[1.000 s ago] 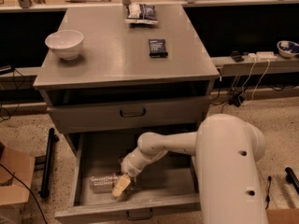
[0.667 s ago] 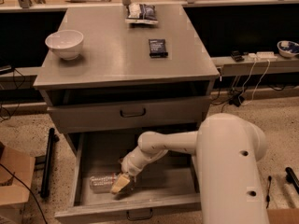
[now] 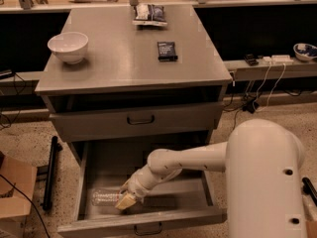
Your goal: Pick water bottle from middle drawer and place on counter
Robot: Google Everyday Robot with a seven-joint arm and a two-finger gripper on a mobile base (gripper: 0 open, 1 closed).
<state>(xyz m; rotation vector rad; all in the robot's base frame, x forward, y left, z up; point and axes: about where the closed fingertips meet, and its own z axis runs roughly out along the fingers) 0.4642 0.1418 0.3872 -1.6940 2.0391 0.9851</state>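
Observation:
The water bottle [image 3: 103, 198] lies on its side on the floor of the open middle drawer [image 3: 183, 196], near the drawer's front left. My gripper [image 3: 126, 201] reaches down into the drawer and sits at the bottle's right end, touching or overlapping it. The bottle rests on the drawer floor. The counter [image 3: 119, 63] is the grey metal top of the cabinet, above the drawers.
On the counter stand a white bowl [image 3: 68, 46] at the left, a dark packet [image 3: 167, 50] in the middle and a snack bag [image 3: 149, 14] at the back. A shut drawer front [image 3: 141, 119] overhangs the open drawer. A cardboard box [image 3: 15, 192] and a black bar [image 3: 49, 172] lie on the floor at the left.

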